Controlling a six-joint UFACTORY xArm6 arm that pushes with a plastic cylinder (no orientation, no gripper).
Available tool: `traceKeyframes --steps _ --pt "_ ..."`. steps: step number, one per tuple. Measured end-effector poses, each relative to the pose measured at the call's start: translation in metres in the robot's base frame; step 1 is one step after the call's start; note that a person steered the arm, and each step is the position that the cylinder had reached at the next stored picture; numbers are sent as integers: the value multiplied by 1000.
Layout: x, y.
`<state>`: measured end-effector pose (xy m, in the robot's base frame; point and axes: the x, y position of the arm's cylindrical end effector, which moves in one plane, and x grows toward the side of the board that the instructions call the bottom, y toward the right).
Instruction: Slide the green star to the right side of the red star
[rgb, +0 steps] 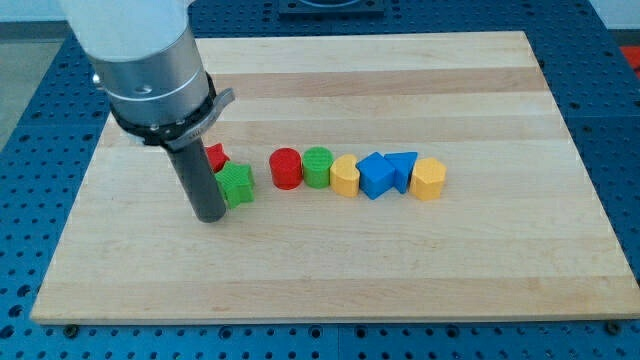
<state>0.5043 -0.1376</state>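
tip (211, 216) on the counter (330, 270), touching the green star's (238, 184) left side | red star (214, 156) just behind it, partly hidden by the rod | end effector: plain rod, no jaws | row to the view's right: red cylinder (286, 168), green cylinder (318, 166), yellow block (345, 176), two blue blocks (385, 173), yellow block (428, 179)

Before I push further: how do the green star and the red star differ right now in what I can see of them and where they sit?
The green star shows almost whole, with my tip against its left side; the red star is mostly hidden behind the rod. The green star lies nearer the view's bottom, the red star just above it, at its upper left. They differ in colour. Both sit close together on the board, left of the row of other blocks.
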Motion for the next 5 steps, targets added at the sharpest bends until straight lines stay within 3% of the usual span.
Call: traceKeyframes --steps 5 --pt "-19 12"
